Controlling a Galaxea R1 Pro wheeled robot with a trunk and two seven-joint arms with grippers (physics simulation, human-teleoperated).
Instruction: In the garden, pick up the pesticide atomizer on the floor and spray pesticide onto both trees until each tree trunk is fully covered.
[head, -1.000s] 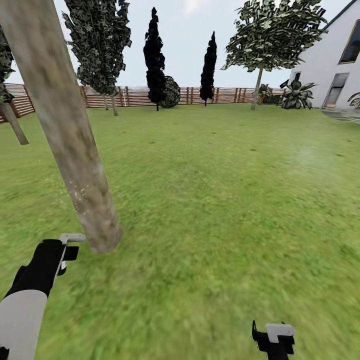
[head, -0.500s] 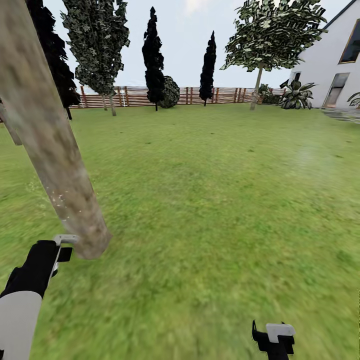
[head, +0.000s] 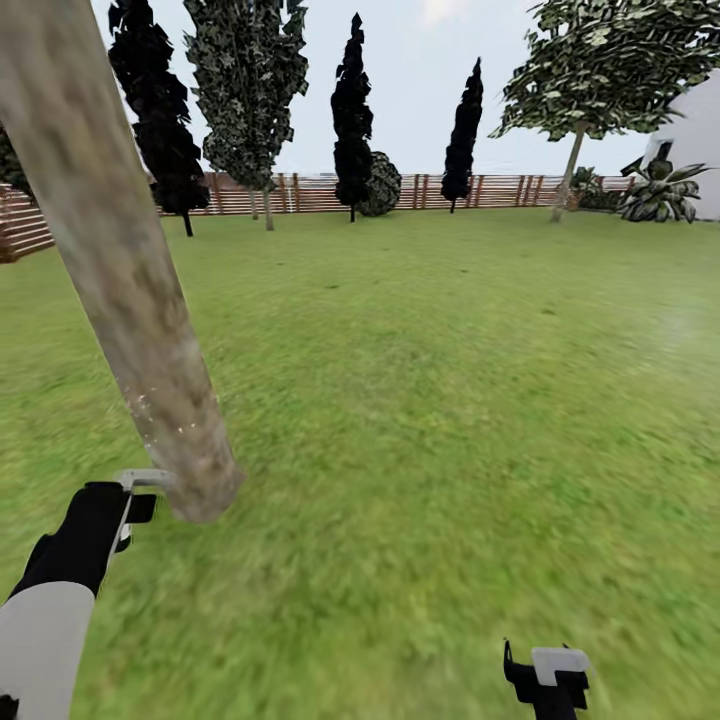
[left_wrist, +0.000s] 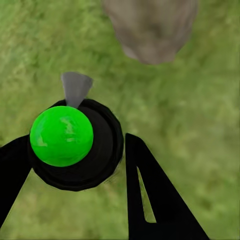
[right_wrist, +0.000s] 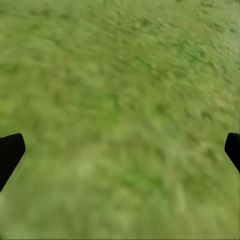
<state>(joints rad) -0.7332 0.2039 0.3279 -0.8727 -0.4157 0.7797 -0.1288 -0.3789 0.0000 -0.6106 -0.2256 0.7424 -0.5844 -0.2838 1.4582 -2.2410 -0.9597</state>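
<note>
1. Pesticide atomizer (left_wrist: 75, 142): in the left wrist view it is a round black body with a glossy bright green cap on top and a small grey wedge-shaped nozzle projecting from its rim toward the tree trunk (left_wrist: 150, 27).
2. Left hand (left_wrist: 75, 170): its two black fingers sit one on each side of the atomizer body, clamped against it. In the head view the left hand (head: 125, 500) is at the lower left, with a pale grey part of the gripper (head: 145, 478) at its tip, just beside the base of the trunk.
3. Tree trunk (head: 120, 270): a thick, smooth column, mottled grey-brown, leaning up toward the upper left of the head view. Its base meets the grass lawn (head: 450, 400) near the left hand.
4. Pesticide (head: 160, 425): a few tiny white specks show on the lower part of the trunk.
5. Right hand (head: 548, 680): low at the lower right of the head view, well apart from the trunk. In the right wrist view its black fingertips (right_wrist: 10, 152) stand wide apart at the two edges, with only grass between them.
6. Background: a brown slatted fence (head: 300, 193) runs along the far edge of the lawn, with several dark narrow trees and a round bush (head: 380, 185) in front of it. A second leafy tree (head: 600, 70) stands at the far right.
</note>
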